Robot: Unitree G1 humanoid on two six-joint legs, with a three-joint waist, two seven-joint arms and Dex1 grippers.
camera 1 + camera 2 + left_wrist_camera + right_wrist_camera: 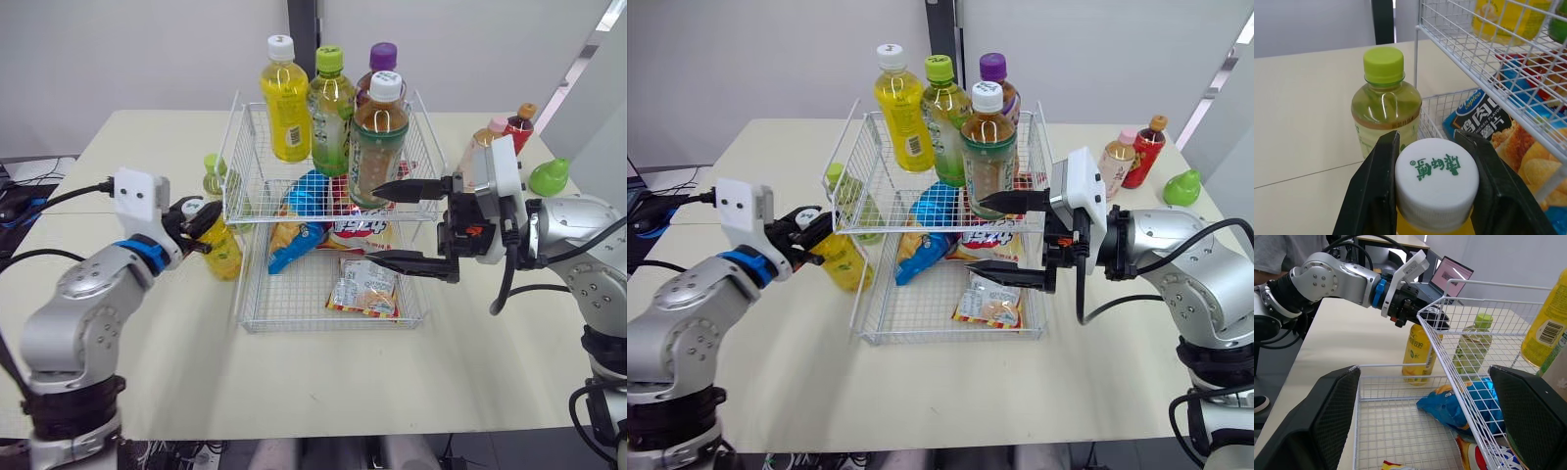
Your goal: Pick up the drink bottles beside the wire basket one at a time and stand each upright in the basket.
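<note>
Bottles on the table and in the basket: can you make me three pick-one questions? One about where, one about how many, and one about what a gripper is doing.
1. Where is the yellow bottle that the left gripper grips by its cap?
A. Inside the basket
B. Beside the basket, on the robot's left
C. Beside the basket, on the robot's right

2. How many bottles stand on the basket's top shelf?
A. Four
B. Two
C. Six

3. What is the right gripper doing?
A. Shut on a bottle
B. Shut with nothing in it
C. Open

Answers:
1. B: it stands outside the wire wall on that side.
2. A: four stand upright there.
3. C: its two fingers are wide apart.
</note>
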